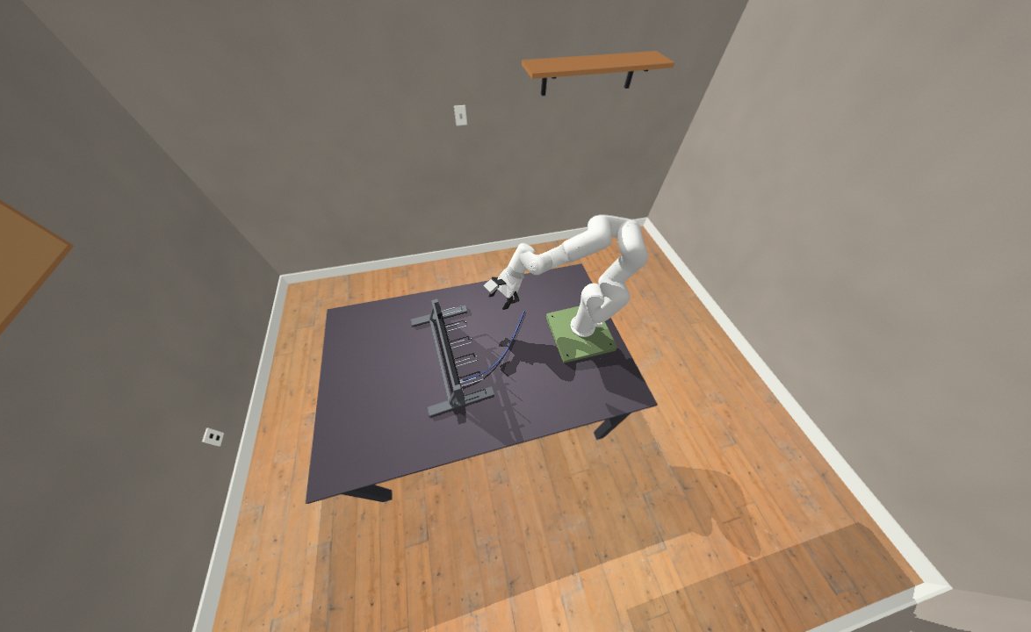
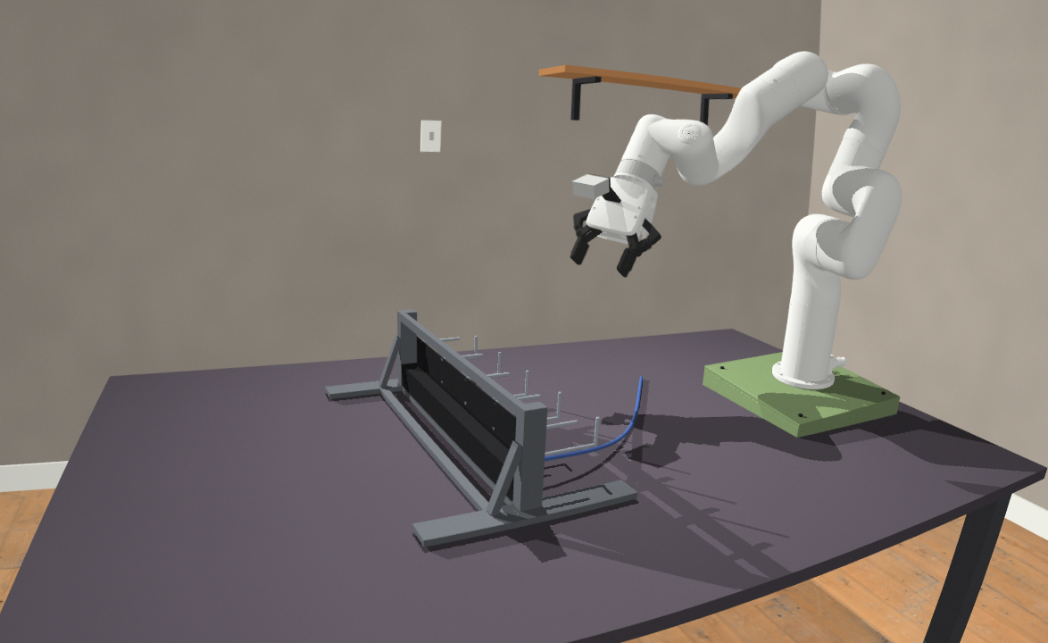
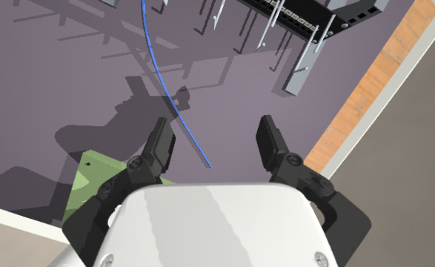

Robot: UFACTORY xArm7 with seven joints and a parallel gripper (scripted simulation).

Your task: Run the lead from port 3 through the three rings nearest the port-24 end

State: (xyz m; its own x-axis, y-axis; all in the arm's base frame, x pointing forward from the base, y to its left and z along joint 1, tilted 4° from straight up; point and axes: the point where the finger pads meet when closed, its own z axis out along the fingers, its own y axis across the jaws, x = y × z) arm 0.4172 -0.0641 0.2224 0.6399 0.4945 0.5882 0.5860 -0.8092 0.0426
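The grey rack (image 1: 444, 349) (image 2: 533, 447) stands on the dark table (image 1: 378, 440) (image 2: 192, 480) (image 3: 35, 93), its black patch panel (image 3: 302, 15) facing the arm. Thin grey rings (image 2: 498, 371) (image 3: 264, 35) stick out along its front. The blue lead (image 1: 501, 352) (image 2: 634, 412) (image 3: 158, 72) leaves the near end of the panel in the exterior view, curves away from the rack and ends with its free tip on the table. It passes through none of the far rings. My gripper (image 1: 503, 297) (image 2: 601, 263) (image 3: 215, 127) is open and empty, high above the lead's free end.
The arm's green base plate (image 1: 582, 333) (image 2: 799, 399) (image 3: 80, 182) sits at the table's right side. In the wrist view the table edge and wooden floor (image 3: 373, 85) lie just beyond the rack's right foot (image 3: 300, 78).
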